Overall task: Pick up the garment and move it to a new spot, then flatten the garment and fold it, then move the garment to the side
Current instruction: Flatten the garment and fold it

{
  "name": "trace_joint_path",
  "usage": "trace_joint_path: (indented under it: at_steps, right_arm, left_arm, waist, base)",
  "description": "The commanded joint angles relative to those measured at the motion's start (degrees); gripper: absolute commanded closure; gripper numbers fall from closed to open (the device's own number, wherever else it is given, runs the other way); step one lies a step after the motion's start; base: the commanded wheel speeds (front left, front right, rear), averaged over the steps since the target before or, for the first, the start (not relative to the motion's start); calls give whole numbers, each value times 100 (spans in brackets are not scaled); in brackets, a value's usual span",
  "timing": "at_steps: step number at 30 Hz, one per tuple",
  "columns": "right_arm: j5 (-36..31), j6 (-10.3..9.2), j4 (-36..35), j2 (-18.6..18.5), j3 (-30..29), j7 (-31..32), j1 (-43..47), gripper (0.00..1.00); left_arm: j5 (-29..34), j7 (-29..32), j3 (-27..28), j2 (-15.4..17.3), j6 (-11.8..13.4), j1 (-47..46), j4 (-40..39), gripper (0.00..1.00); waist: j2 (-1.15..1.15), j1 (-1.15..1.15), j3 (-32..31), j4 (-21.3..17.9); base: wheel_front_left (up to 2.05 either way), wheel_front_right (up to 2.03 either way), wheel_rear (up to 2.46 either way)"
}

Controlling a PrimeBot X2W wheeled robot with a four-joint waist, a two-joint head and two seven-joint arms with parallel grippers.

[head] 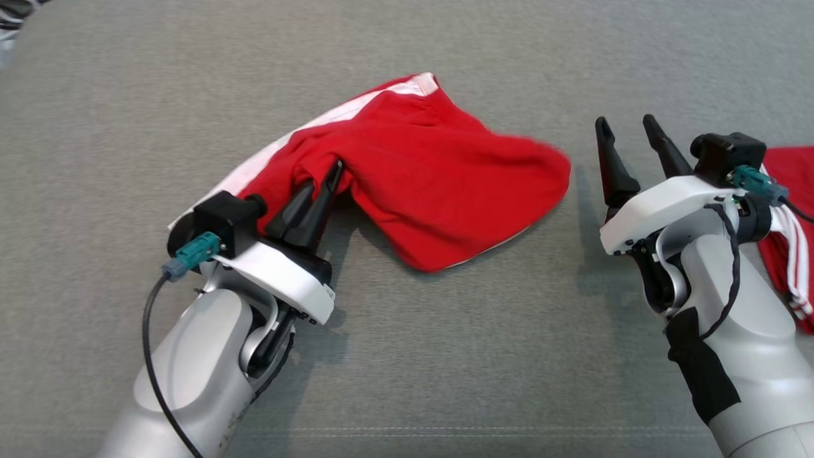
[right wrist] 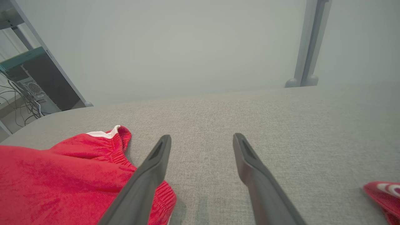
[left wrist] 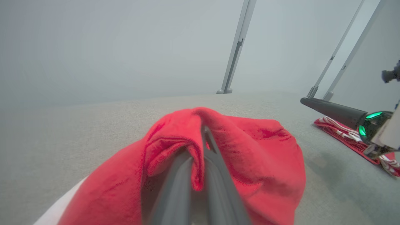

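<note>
Red garment (head: 432, 184): we are pinching one fold in our closed left gripper (head: 332, 173), right gripper (head: 625, 121) gaping empty; the bite seems shallow, so lifting is risking a slip.

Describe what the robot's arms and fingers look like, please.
Both arms are smooth silver-grey tubes ending in white wrist shells. Each carries a small black box with a teal plug and thin black cable. The fingers are long, dark and tapered. The right arm wears a black patch.
</note>
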Motion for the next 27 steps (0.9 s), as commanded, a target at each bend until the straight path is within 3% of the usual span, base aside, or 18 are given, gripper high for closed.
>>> trace_joint_path:
  at_steps: [1, 4, 6, 12, 13, 14, 20, 22, 27]
  right_arm:
    - [-36, 1, -153, 83, 104, -15, 127, 0]
    - [19, 1, -131, 98, 196, 22, 216, 0]
    - [70, 1, -128, 116, 319, 63, 264, 0]
    - [195, 1, -223, 170, 864, 175, 315, 0]
    - [227, 1, -242, 175, 961, 190, 331, 0]
    - [242, 1, -258, 178, 1077, 215, 352, 0]
    - [475, 1, -563, -40, 1950, 374, 646, 0]
    - [782, 1, -988, -466, 2493, 448, 839, 0]
    - [1159, 1, -1511, -930, 3049, 534, 880, 0]
  left_arm:
    - [-27, -34, 265, 190, -39, -59, -315, 100]
    - [-76, -2, 254, 318, -40, -82, -497, 100]
    - [-166, 342, 126, 503, -40, -220, -444, 100]
    - [-74, 917, 100, 961, -12, -679, 166, 100]
    - [-58, 913, 119, 993, 12, -736, 314, 74]
    - [-5, 911, 98, 1020, 44, -769, 481, 0]
    - [-3, 578, 118, 799, 269, -721, 1323, 0]
    - [-34, 320, 89, 591, 290, -606, 1676, 0]
    - [-102, 117, 84, 385, 237, -478, 1922, 0]
  waist:
    - [0, 0, -170, 275]
    - [0, 0, -276, 526]
    - [0, 0, -306, 688]
    - [0, 0, -217, 574]
    - [0, 0, -196, 525]
    - [0, 0, -179, 475]
    - [0, 0, -154, 369]
    - [0, 0, -167, 454]
    - [0, 0, -166, 602]
  base:
    - [0, 0, 0]
    - [0, 0, 0]
    - [0, 0, 0]
    - [0, 0, 0]
    - [0, 0, 0]
    - [0, 0, 0]
    - [0, 0, 0]
    - [0, 0, 0]
    - [0, 0, 0]
